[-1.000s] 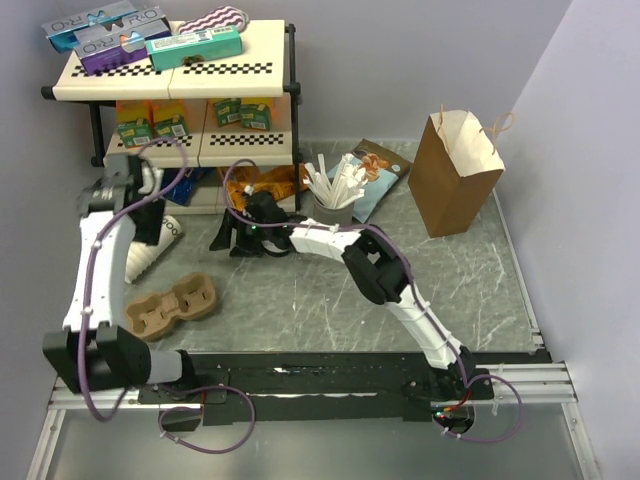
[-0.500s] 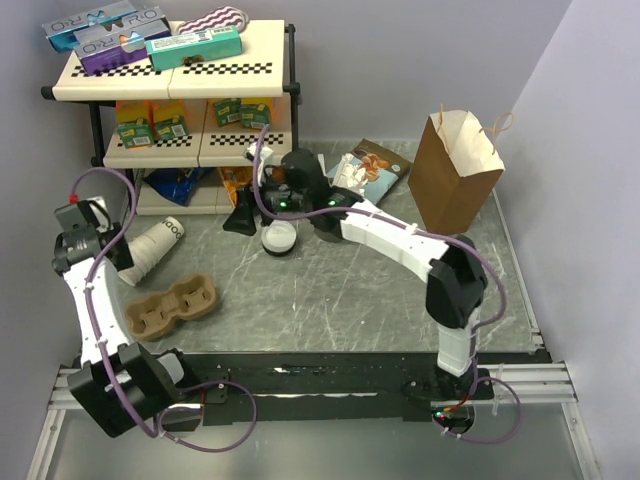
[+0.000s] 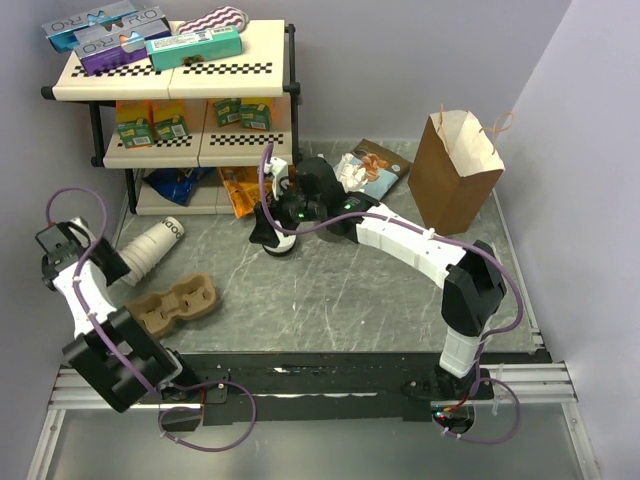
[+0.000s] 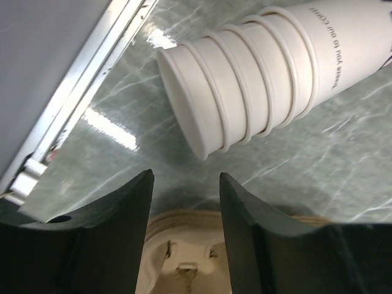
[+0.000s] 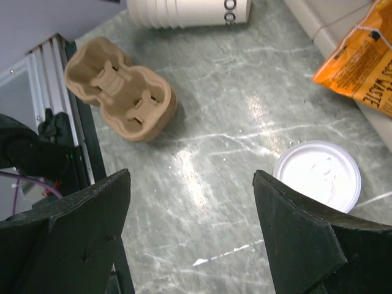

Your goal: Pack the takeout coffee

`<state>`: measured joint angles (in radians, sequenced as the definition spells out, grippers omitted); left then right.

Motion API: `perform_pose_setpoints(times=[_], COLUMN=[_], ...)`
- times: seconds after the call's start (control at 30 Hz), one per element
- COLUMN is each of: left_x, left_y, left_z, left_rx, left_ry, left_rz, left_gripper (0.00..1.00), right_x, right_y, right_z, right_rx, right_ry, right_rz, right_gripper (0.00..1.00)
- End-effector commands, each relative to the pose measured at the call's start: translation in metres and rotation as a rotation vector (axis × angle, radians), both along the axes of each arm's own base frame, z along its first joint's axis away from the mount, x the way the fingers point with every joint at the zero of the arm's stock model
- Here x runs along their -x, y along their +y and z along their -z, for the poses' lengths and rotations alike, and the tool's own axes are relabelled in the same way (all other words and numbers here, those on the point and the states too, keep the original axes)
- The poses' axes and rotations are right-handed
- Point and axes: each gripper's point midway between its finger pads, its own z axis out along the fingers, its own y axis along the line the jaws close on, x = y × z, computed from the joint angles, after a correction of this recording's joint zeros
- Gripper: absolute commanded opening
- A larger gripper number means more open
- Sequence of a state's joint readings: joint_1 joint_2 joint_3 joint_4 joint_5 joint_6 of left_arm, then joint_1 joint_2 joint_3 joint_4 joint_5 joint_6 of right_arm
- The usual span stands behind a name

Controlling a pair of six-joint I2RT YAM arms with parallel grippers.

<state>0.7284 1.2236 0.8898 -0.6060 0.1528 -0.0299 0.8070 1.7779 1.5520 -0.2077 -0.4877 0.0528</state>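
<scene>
Takeout coffee [image 5: 316,176] stands upright on the grey-green marbled tabletop [image 3: 330,300], mid-left, just in front of the shelf unit [image 3: 170,70]. From the right wrist view only its top shows: a round white plastic sip lid w/ raised rim and faint moulded marks, glossy; the paper wall is hidden from there.

R gripper [image 5: 191,174] hangs over the table right by it, fingers [image 5: 92,245] wide apart w/ nothing between them. The lid sits off to one side near one finger, not in the gap. Fingers are matte black, wedge-shaped.

Orange crinkly foil snack bag [image 5: 361,73] lies just beyond the cup, by the shelf foot.

Pulp cup carrier [image 5: 122,98], tan, rough moulded fibre, peanut-shaped w/ two wells, lies flat well apart from the coffee, towards the front left.

Stack of lidless cups [image 4: 263,73], cream paper, smooth, lies on its side beside the carrier; nested rolled rims form rings, dark print on the outermost wall.

L gripper [image 4: 185,177] sits low over the carrier's edge, open mouth of the cup stack just ahead; its curved black fingers are partly apart, holding nothing.

Brown kraft paper bag [image 3: 455,175] w/ twisted handles stands open at the far right, right beside a blue-and-brown pouch.
</scene>
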Motion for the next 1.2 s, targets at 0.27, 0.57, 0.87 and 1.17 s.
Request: perform_pose_setpoints(times=[0.27,0.57,0.87,1.17], left_x=[-0.038,-0.047,-0.053,-0.06], left_y=[0.002,0.004,-0.014,-0.016], left_z=[0.011,0.022,0.001,-0.064], left_rx=[0.132,0.147,0.159,0.037], left_ry=[-0.152,-0.162,-0.239,-0.33], left_rz=[0.016,0.044,0.167,0.294], left_gripper=[0.46,0.36,0.01,0.01], right_x=[-0.01,-0.021,-0.023,-0.024], right_y=[-0.013,-0.024,-0.03,-0.034], right_z=[-0.041,-0.043,-0.044,-0.046], right_rx=[-0.03,-0.007,0.001,-0.002], right_ry=[-0.103,-0.155,-0.178,-0.188], right_rz=[0.034,0.07,0.095,0.112], right_gripper=[0.88,0.89,0.9,0.91])
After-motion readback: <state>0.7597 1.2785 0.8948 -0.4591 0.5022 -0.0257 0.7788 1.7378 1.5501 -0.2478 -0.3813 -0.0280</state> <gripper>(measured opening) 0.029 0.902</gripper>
